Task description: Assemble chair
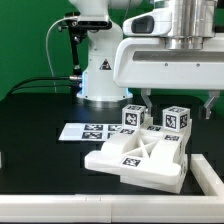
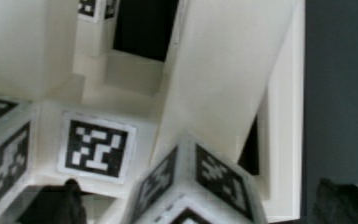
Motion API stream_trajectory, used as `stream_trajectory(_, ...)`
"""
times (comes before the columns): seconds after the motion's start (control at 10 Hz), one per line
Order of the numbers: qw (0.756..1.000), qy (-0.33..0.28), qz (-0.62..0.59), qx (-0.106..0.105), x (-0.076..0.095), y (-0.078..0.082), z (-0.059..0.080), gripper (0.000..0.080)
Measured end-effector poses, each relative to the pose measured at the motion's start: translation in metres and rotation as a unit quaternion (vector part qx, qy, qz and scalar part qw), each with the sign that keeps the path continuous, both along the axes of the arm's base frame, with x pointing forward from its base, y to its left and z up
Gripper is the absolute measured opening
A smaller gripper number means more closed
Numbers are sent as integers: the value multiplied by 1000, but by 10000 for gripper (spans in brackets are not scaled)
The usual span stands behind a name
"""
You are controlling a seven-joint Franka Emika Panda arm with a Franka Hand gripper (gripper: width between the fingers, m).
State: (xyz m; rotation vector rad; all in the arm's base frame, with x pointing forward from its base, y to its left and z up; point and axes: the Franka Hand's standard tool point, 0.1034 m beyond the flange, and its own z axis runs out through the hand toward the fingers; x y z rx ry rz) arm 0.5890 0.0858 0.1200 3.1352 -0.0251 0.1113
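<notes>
- On the black tabletop (image 1: 40, 150), toward the exterior view's right: the chair (image 1: 140, 150), partly assembled from white blocky plastic parts.
- X-braced frame (image 1: 135, 152): lies flat at the front of the assembly, a black-and-white square tag on its front bar.
- Tagged cubes (image 1: 131, 117): two stand upright at the rear of the frame, one toward the exterior view's left, the other (image 1: 176, 118) toward the exterior view's right; each shows a square tag on its visible faces.
- Wrist view: tagged faces of a cube (image 2: 98, 148) fill the near field, with white bars (image 2: 202, 70) of the chair rising behind; edges are blurred at this range.
- Hand (image 1: 175, 97): straddles the rear cube toward the exterior view's right, its two fingers spread apart and grasping nothing; dark fingertips (image 2: 51, 205) show at the edge of the wrist view, with that cube between them.
- Marker board (image 1: 88, 131): thin flat white strip with several tags, lying on the tabletop just beside the chair, toward the exterior view's left.
- Robot arm base (image 1: 100, 75): glossy white, standing behind the marker board.
- Green backdrop (image 1: 30, 40): behind the tabletop.
</notes>
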Motion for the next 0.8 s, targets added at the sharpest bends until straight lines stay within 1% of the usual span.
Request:
stream_trajectory(0.1, 995, 1, 97, -11, 1, -1, 0, 648)
stream_trajectory(0.2, 985, 0, 170, -19, 1, 2, -1, 649)
stream_trajectory(0.3, 984, -6, 175, -19, 1, 4, -2, 649)
stream_trajectory(0.4, 987, -6, 162, -18, 1, 3, -2, 622)
stream_trajectory(0.6, 987, -6, 161, -18, 1, 2, -3, 343)
stream_trajectory(0.7, 993, -6, 118, -14, 1, 3, -3, 281)
stream_trajectory(0.8, 997, -7, 75, -11, 1, 3, -3, 281)
